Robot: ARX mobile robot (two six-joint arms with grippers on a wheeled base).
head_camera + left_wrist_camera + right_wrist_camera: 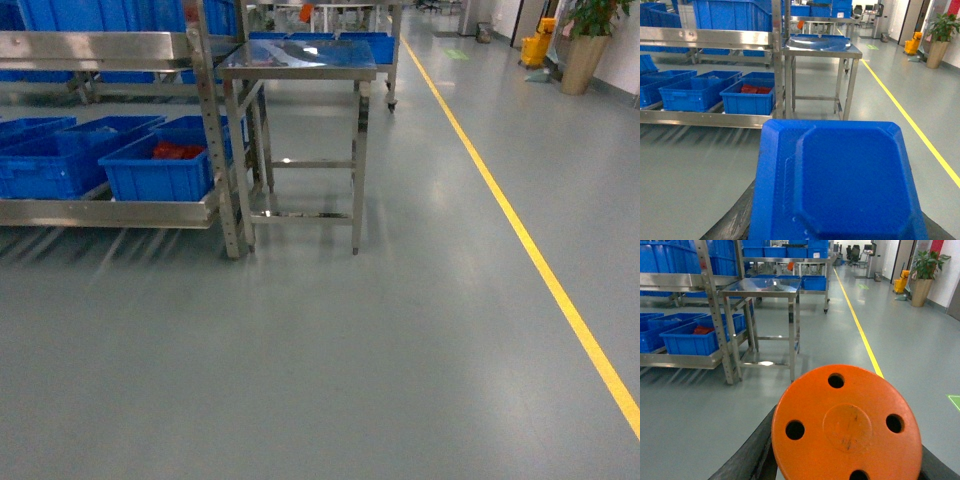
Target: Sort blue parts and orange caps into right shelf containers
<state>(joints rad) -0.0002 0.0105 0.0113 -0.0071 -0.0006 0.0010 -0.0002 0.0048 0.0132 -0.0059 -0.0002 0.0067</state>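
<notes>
From the head camera neither arm shows; the view slants down over grey floor (pixel 400 350) with a yellow line (pixel 520 230) running along the right, a steel shelf rack (pixel 215 130) at the left, and a steel surface (pixel 298 60) on thin legs just beside it. On the rack's low shelf sit the blue crates (pixel 160 165), side by side, the nearest one holding something red-orange (pixel 178 151). In the left wrist view the arm points level toward that rack, and a blue part (pixel 840 180), a flat moulded piece with a raised octagonal middle, fills the lower frame right at the camera, well apart from the crates (pixel 747 97) on the low shelf ahead. It hides the fingers, so I cannot tell how they stand, though the part seems to be carried at the gripper. A potted plant (pixel 939 35) stands far off at the right. In the right wrist view the arm likewise faces forward, and an orange cap (pixel 847 425), a round disc with four holes, blocks the lower frame; dark curved edges (pixel 747 455) show beneath it, but the fingers themselves are hidden and their state is unclear. The crates (pixel 690 337) lie well away at the left, with the steel surface (pixel 762 285) beyond.
</notes>
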